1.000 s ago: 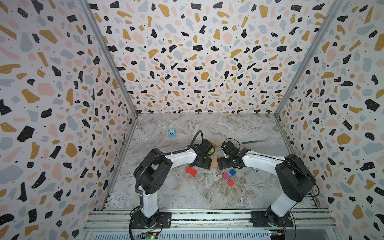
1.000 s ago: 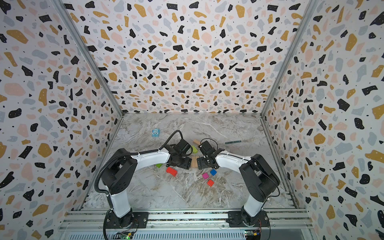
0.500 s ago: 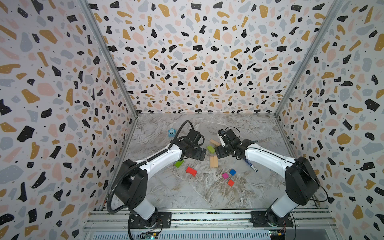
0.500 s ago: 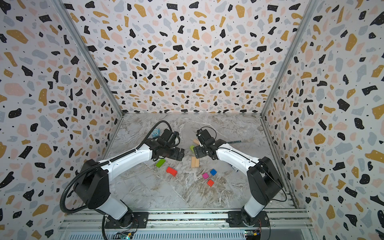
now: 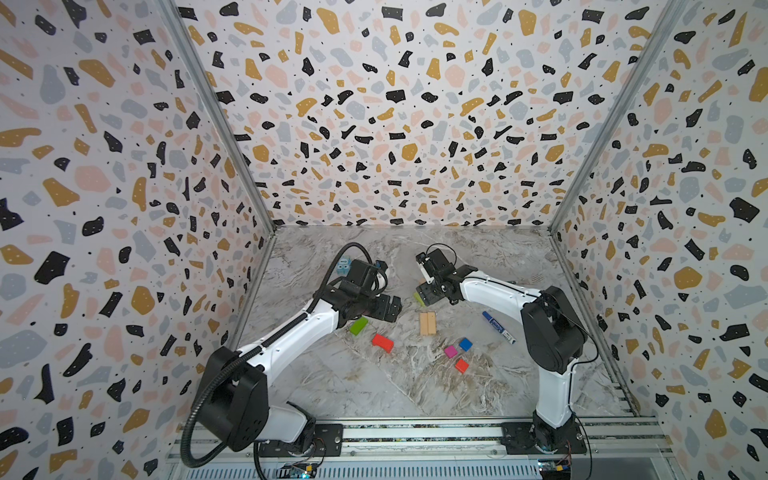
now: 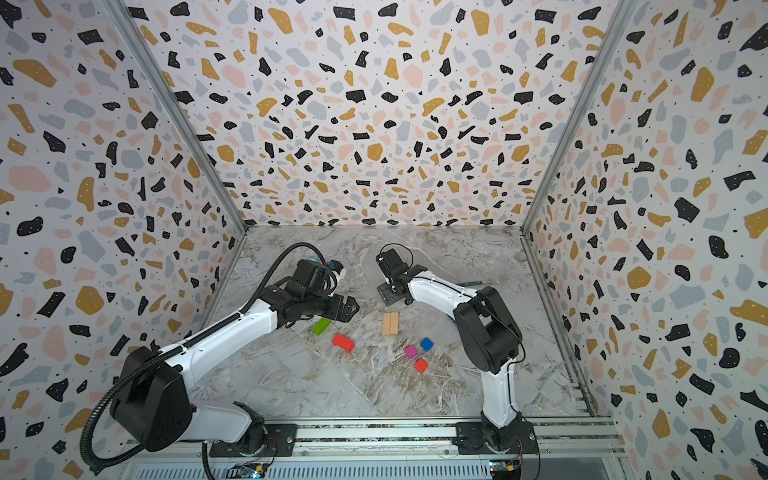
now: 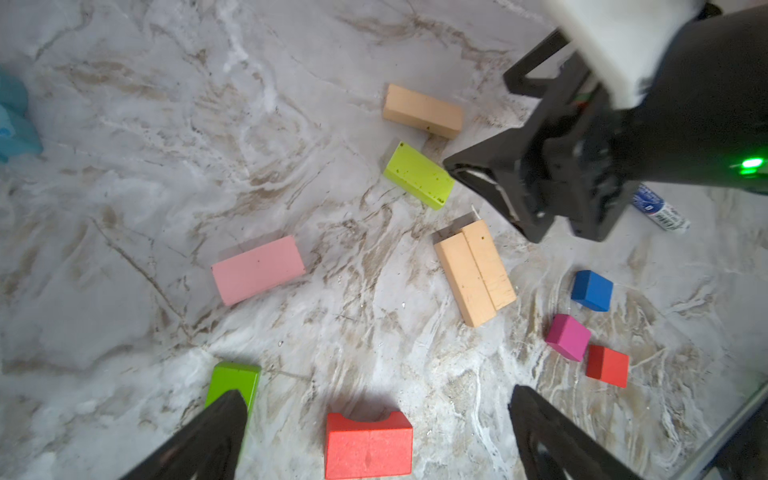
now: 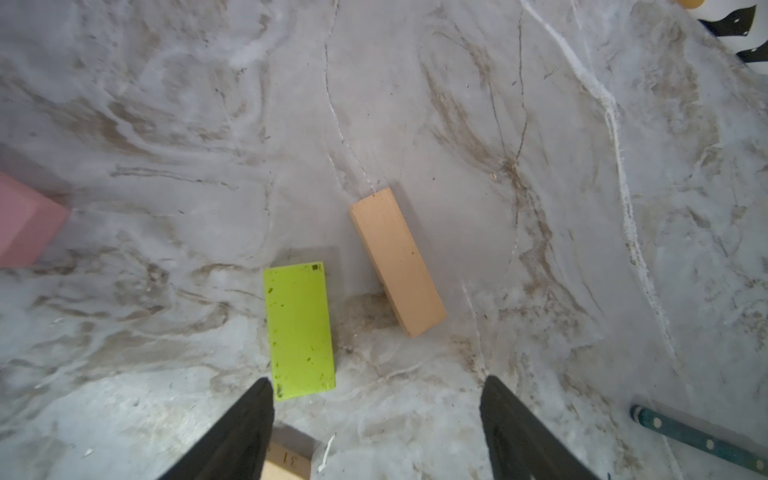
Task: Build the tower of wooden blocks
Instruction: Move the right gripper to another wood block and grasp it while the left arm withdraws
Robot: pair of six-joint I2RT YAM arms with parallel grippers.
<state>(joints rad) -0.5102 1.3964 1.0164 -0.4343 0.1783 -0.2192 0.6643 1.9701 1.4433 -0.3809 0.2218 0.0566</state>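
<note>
Lying loose in one layer on the marble table [image 5: 374, 395], in both top views, are the wood blocks [image 5: 427, 323]; tan pair [image 6: 390, 323] touching side by side at centre; green block [image 5: 358, 326] and red block [image 5: 382, 343] to its left; blue cube [image 5: 465, 344], magenta cube [image 5: 450, 351] and orange-red cube [image 5: 461, 365] near-right, close but apart; marker pen [image 5: 498, 327] further right.

L gripper [image 5: 388, 311] hangs just far of green and red blocks; R gripper [image 5: 430, 293] hangs far of tan pair.

Left wrist view: L fingers [image 7: 216, 436] spread wide, gripping nothing; red block on table betw. them; pink block [image 7: 257, 268], lime block [image 7: 417, 174] and single tan block [image 7: 422, 110] beyond.

Right wrist view: R fingers [image 8: 523, 436] wide apart, empty; lime block by one fingertip, single tan block just beside it.
</note>
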